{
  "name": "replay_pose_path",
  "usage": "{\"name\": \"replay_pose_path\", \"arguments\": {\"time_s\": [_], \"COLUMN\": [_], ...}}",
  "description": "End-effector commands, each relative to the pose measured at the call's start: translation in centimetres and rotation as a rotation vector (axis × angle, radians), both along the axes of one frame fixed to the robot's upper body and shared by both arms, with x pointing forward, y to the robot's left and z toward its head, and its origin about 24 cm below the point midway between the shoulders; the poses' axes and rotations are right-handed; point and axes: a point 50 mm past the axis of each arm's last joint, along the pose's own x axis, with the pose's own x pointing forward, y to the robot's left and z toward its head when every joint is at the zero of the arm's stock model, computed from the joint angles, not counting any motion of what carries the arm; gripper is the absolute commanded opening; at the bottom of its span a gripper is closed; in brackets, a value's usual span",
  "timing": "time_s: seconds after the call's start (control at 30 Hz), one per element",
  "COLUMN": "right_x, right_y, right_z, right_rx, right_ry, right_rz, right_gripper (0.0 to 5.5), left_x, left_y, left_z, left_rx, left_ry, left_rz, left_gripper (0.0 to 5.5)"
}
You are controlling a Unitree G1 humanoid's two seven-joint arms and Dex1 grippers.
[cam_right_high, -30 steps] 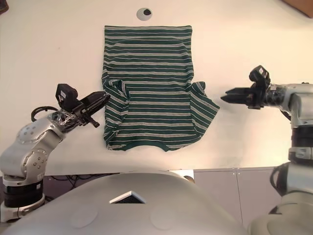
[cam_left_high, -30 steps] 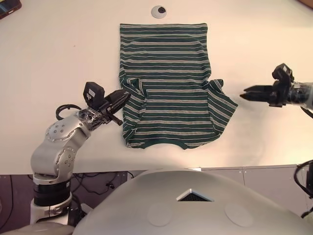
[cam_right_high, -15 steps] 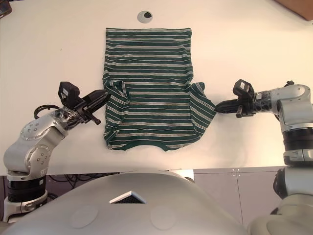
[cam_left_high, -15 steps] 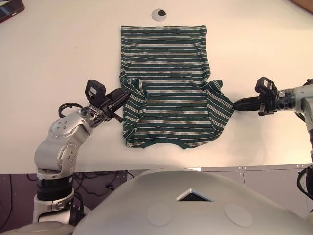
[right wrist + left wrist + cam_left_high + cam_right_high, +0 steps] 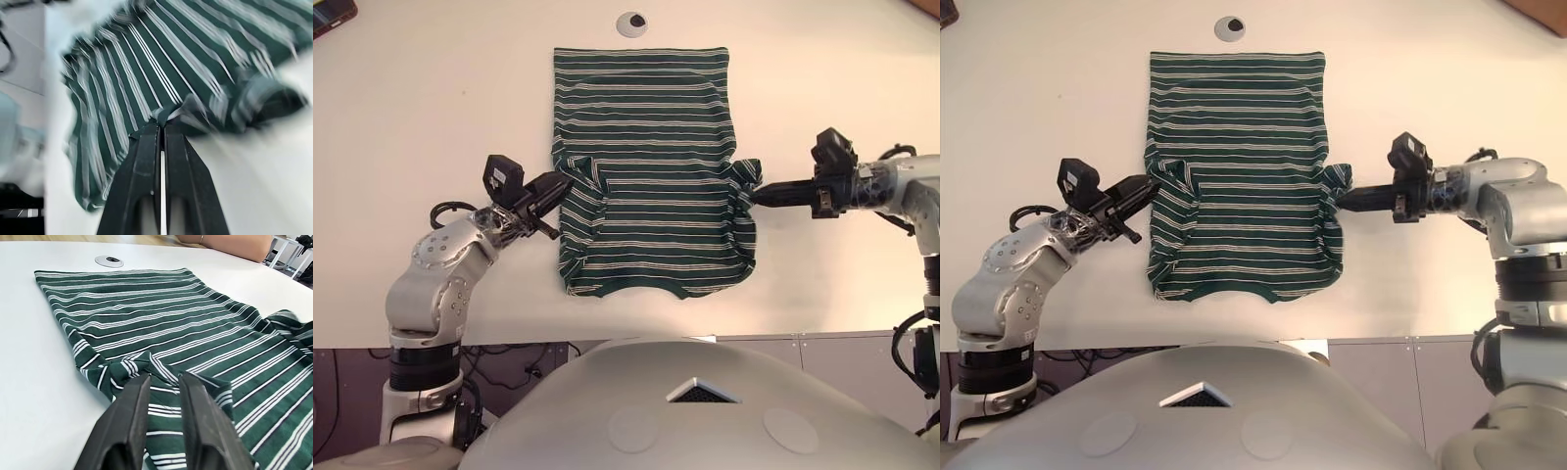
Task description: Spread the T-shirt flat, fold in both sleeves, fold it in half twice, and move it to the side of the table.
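A dark green T-shirt with white stripes point(image 5: 646, 147) lies on the white table point(image 5: 431, 88), hem at the far end and collar toward me. Its left sleeve point(image 5: 146, 364) is folded in over the body. My left gripper point(image 5: 566, 183) sits at that folded sleeve's edge, and its fingers point(image 5: 132, 416) stand narrowly open with their tips at the fold. My right gripper point(image 5: 754, 194) is shut on the right sleeve point(image 5: 195, 110), which is bunched against the shirt's right side.
A round grey grommet point(image 5: 630, 23) sits in the table just beyond the hem. A dark object point(image 5: 328, 12) lies at the far left corner. The table's front edge point(image 5: 803, 331) runs close below the collar. Bare tabletop lies on both sides of the shirt.
My right gripper came in from the right, closed on the right sleeve and pulled it inward toward the shirt's body. My left gripper edged slightly closer to the left sleeve fold.
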Motion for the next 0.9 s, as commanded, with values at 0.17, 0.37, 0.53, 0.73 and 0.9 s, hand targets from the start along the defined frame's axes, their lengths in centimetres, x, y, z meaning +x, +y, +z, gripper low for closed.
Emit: {"name": "replay_pose_path", "arguments": {"time_s": [0.17,0.37,0.53,0.73,0.9], "right_x": [-0.5,-0.8,0.2,-1.6,-6.2], "right_y": [6.1,7.1,3.0,-1.7,-2.6], "right_z": [-2.9,-3.5,0.5,-0.2,-4.4], "right_rx": [-0.084,-0.074,-0.143,-0.36,-0.345], "right_ry": [-0.046,-0.115,-0.384,-0.569,-0.539], "right_rz": [0.193,0.224,0.256,0.548,0.764], "right_gripper": [0.04,1.1,1.5,1.5,1.5], "left_x": [1.7,1.6,-2.6,-5.6,-4.8], "left_y": [0.1,0.3,2.4,4.4,3.7], "left_z": [0.1,0.5,1.3,0.3,-0.6], "left_rx": [0.038,0.09,0.348,0.756,0.797], "left_ry": [-0.022,-0.037,-0.014,0.041,-0.04], "left_rz": [-0.021,-0.048,-0.185,-0.654,-0.78], "left_gripper": [1.0,1.0,1.26,2.05,2.31]}}
